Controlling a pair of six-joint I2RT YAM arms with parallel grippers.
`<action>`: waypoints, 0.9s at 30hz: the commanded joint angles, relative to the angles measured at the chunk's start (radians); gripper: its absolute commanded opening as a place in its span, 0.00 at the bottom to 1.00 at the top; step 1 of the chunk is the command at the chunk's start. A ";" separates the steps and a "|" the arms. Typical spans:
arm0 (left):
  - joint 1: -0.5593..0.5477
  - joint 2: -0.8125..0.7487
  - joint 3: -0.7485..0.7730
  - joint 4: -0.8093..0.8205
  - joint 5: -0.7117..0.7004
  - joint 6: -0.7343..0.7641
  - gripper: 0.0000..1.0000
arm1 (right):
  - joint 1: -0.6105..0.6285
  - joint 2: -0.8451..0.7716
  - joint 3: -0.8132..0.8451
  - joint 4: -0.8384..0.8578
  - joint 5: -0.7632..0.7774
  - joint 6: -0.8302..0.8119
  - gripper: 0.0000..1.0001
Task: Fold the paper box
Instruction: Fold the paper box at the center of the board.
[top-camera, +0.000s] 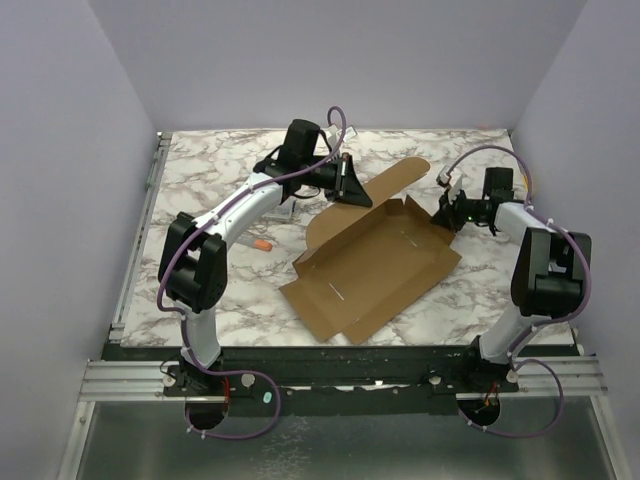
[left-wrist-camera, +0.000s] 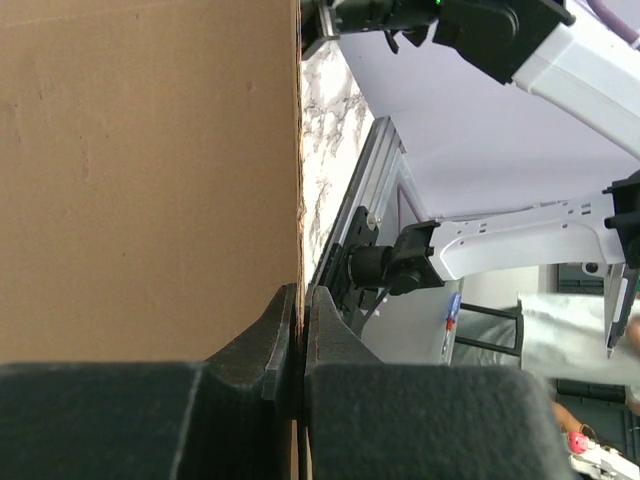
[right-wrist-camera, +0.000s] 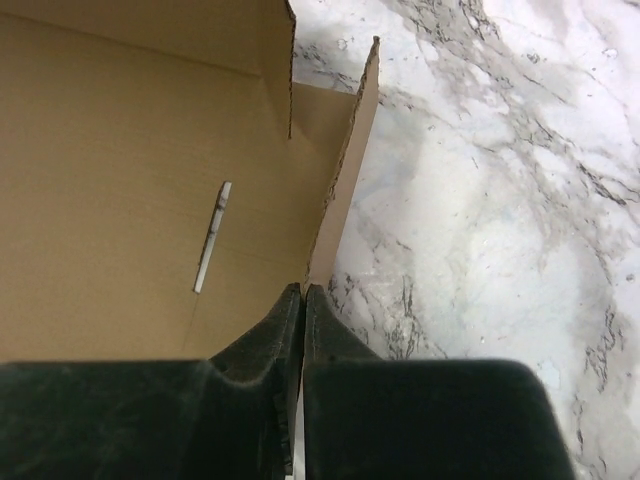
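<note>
Paper box (top-camera: 370, 265), plain brown cardboard

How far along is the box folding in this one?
Roughly midway. Done: the paper box has side walls partly raised into a shallow tray. In hand: left gripper pinches the far lid flap; right gripper is shut on the right-end wall. Left: lid stands open, base slits empty, no tabs tucked.

Paper box (top-camera: 372, 272) seemingly pinched both ends
</note>
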 joint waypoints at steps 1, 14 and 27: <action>-0.006 0.015 0.019 -0.013 -0.016 0.009 0.00 | 0.005 -0.119 -0.077 0.114 -0.042 0.011 0.03; -0.014 0.007 0.081 -0.022 0.026 -0.016 0.00 | 0.019 -0.229 -0.151 0.058 -0.060 -0.207 0.03; -0.021 0.025 0.142 -0.022 0.028 -0.044 0.00 | 0.092 -0.254 -0.146 -0.045 0.027 -0.366 0.03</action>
